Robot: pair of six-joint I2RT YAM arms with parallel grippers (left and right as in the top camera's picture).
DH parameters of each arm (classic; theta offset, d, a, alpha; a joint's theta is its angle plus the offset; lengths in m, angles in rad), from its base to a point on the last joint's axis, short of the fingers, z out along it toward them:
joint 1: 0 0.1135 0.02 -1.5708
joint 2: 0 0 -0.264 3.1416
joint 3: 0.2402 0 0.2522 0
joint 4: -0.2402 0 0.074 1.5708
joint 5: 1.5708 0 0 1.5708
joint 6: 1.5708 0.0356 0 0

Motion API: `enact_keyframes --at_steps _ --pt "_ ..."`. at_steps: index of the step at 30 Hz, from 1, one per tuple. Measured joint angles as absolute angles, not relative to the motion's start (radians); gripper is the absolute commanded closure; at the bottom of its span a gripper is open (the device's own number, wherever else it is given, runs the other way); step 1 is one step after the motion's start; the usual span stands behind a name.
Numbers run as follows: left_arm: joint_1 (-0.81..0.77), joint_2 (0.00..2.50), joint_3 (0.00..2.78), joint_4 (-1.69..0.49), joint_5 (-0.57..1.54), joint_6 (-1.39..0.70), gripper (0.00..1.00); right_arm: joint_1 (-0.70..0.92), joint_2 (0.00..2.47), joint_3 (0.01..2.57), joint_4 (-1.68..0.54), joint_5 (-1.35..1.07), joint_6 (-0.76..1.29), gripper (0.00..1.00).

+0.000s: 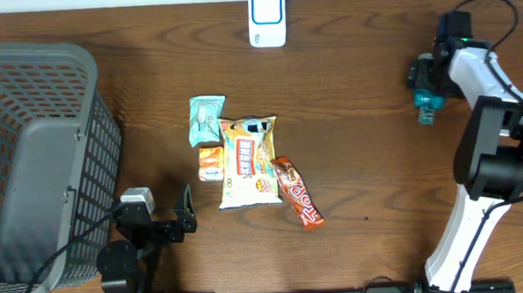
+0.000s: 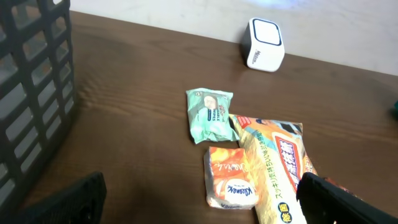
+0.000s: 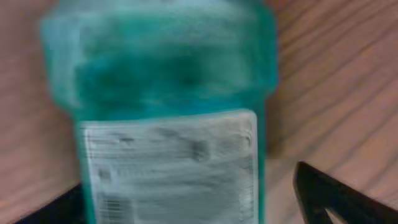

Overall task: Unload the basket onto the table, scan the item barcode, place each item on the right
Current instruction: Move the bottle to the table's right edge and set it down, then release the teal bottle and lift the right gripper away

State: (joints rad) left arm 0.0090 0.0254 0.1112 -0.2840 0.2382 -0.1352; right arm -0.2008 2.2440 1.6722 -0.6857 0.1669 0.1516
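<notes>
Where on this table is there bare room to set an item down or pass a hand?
Widest bare wood lies between the red bar and the teal bottle. A narrower strip runs between the scanner and the green packet. Crowded: packets touch around the yellow bag; the left hand sits beside the basket.

The teal bottle (image 3: pixel 168 81) is appearing blurred in the right wrist view, its label (image 3: pixel 168 168) unreadable and its lower part running off-frame; the grey basket (image 1: pixel 33 53) is overrunning the overhead's left edge.
</notes>
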Motion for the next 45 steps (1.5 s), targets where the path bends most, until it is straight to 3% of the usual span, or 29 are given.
enact_keyframes --at_steps 2,3,12,18,20,23,27,45 --pt "0.009 0.025 0.111 -0.284 0.238 -0.135 0.02 -0.223 2.247 1.674 -0.688 0.156 0.155 0.49" --pt "0.009 0.025 0.111 -0.284 0.238 -0.135 0.02 -0.236 2.247 1.677 -0.690 0.151 0.156 0.53" --pt "0.009 0.025 0.111 -0.284 0.238 -0.135 0.02 -0.406 2.230 1.709 -0.713 0.194 0.153 0.59" --pt "0.009 0.025 0.111 -0.284 0.238 -0.135 0.02 -0.512 2.242 1.700 -0.718 0.368 0.152 0.60" --pt "0.009 0.025 0.111 -0.284 0.238 -0.135 0.02 -0.511 2.246 1.700 -0.722 0.391 0.152 0.55" --pt "0.009 0.025 0.111 -0.284 0.238 -0.135 0.02 -0.498 2.252 1.698 -0.742 0.387 0.157 0.17" --pt "0.009 0.025 0.111 -0.284 0.238 -0.135 0.02 -0.459 2.255 1.695 -0.760 0.401 0.187 0.01" --pt "0.009 0.025 0.111 -0.284 0.238 -0.135 0.02 -0.228 2.251 1.678 -0.756 0.635 0.393 0.01"
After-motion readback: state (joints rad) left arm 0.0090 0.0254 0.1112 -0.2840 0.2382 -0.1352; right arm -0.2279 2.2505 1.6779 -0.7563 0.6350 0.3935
